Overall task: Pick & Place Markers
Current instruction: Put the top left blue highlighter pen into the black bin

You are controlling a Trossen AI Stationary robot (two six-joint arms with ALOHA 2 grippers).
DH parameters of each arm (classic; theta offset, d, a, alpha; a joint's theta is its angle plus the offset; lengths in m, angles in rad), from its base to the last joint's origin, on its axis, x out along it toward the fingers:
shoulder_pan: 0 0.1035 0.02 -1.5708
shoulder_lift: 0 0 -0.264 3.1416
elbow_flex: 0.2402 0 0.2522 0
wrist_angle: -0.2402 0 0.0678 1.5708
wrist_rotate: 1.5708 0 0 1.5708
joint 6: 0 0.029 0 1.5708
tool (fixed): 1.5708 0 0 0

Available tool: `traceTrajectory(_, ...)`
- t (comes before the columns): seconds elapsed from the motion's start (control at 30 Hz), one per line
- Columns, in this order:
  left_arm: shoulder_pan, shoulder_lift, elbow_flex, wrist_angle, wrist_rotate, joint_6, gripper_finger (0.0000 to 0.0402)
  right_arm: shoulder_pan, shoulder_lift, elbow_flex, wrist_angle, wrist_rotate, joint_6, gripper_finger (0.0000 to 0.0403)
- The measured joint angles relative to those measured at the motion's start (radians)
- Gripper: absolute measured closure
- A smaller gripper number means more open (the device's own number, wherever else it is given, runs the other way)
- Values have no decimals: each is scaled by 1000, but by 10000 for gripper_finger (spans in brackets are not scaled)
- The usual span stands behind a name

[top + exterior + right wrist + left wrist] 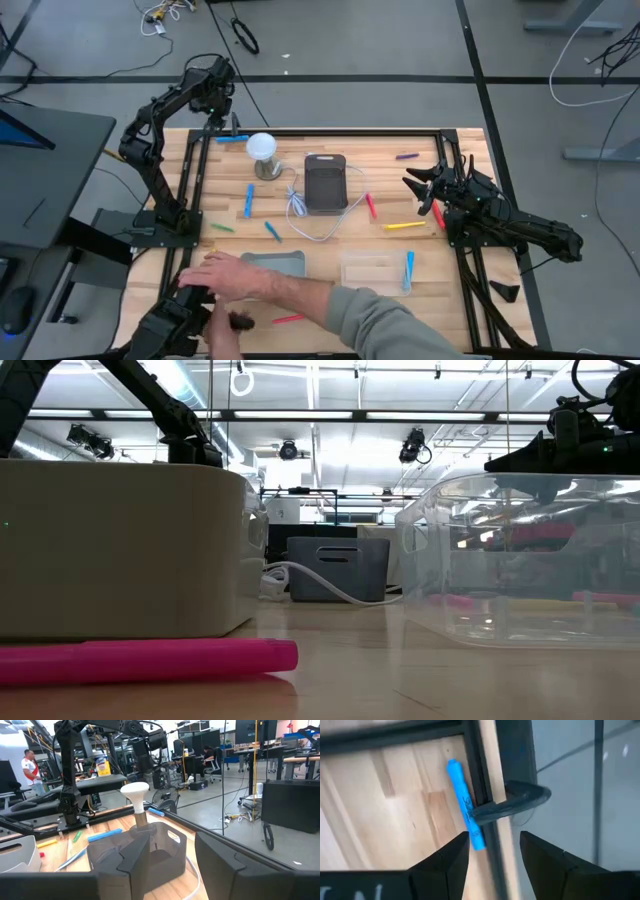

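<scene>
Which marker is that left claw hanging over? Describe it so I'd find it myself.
Start at the white dome lamp near the table's far edge. Just left of it, under the open left gripper, a light blue marker lies along the black frame rail. The other blue markers lie farther in.

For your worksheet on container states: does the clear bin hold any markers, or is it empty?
Empty: the clear bin shows only bare bottom from above; a blue marker lies on the table beside it.

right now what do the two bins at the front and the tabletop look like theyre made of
Clear bin: likely glossy transparent plastic; markers show through its wall in the low view. Grey bin: opaque, matte, probably plastic, with a person's hand over it. Tabletop: pale wood, with visible plank seams and grain.
</scene>
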Motion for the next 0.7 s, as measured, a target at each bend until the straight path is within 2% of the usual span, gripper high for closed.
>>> traceTrajectory(0.27, 0, 0, -61, 37, -2, -261, 219, 0, 0, 0, 0, 0, 0, 243)
traceTrajectory(0.7, 12, 1, -239, 198, 31, -332, 219, 0, 0, 0, 0, 0, 0, 243)
